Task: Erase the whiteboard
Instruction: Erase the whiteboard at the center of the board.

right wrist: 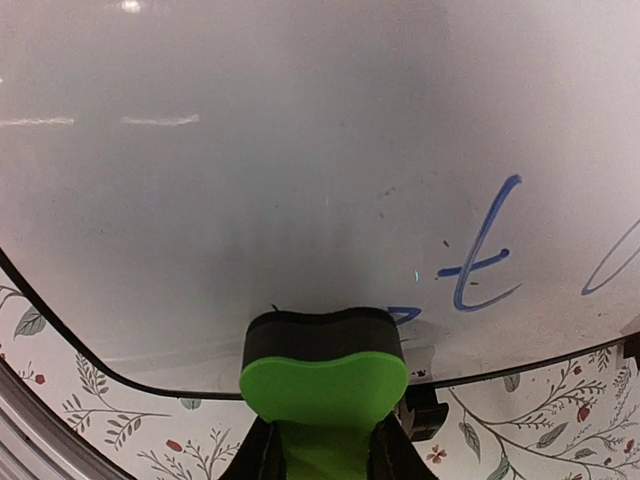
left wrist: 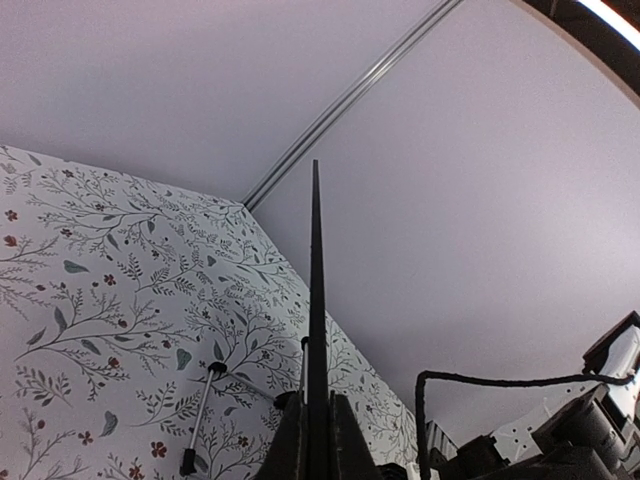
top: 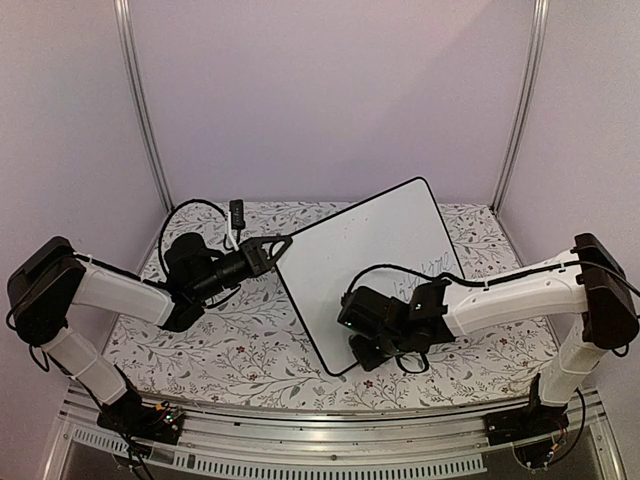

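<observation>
Top view, bottom edge: both arm bases on the metal rail, then floral tablecloth over the whole table

Right arm comes up from the lower right, elbow high at the right edge of the frame, white forearm running left and down onto the lower part of the board. Right gripper has its fingers pinching a green eraser, black felt side facing the board, sitting at the board's near rim. A black clip foot sits just right of the eraser, under the rim

The whiteboard is mid table, turned diagonally: one corner toward the bottom centre of the frame, one toward the upper right. The right wrist and cable cover part of its lower right edge in the top view. Blue writing shows at the right of the right wrist view; the rest of the surface there looks plain white

Left arm: base lower left, elbow at the far left edge, forearm running right, gripper roughly level. Left gripper has its fingers pressed onto the board's left corner; the left wrist view shows the rim edge-on between them

Behind the left gripper is a small black device with a looping cable, and a thin rod lies on the cloth, can't tell what it is

Far back: aluminium posts and plain lavender walls
</observation>
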Controlling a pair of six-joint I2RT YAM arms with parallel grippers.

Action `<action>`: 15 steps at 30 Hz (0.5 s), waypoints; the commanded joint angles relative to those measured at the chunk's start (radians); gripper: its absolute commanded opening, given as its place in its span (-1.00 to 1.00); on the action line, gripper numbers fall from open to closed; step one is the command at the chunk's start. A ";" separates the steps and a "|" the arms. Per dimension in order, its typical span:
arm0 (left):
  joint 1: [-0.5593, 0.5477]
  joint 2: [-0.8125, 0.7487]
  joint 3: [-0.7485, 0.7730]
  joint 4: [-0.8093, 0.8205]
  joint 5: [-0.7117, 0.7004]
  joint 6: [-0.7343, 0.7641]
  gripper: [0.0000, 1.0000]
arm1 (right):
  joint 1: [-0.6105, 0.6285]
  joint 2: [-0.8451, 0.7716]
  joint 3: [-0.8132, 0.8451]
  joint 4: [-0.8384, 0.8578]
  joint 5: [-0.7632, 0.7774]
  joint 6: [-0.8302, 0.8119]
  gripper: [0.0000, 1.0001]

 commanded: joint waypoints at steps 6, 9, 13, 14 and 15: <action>-0.040 0.021 0.002 -0.032 0.105 -0.001 -1.00 | -0.026 -0.020 0.000 -0.011 0.051 0.032 -1.00; -0.040 0.021 0.001 -0.033 0.104 -0.002 -1.00 | -0.053 -0.048 0.023 -0.015 0.084 0.018 -1.00; -0.041 0.020 0.002 -0.032 0.105 -0.003 -1.00 | -0.098 -0.080 0.042 -0.015 0.101 -0.014 -1.00; -0.040 0.021 0.002 -0.032 0.105 -0.001 -1.00 | -0.106 -0.081 0.042 -0.014 0.099 -0.020 -1.00; -0.041 0.018 0.000 -0.032 0.105 -0.001 -1.00 | -0.111 -0.080 0.043 -0.013 0.097 -0.023 -1.00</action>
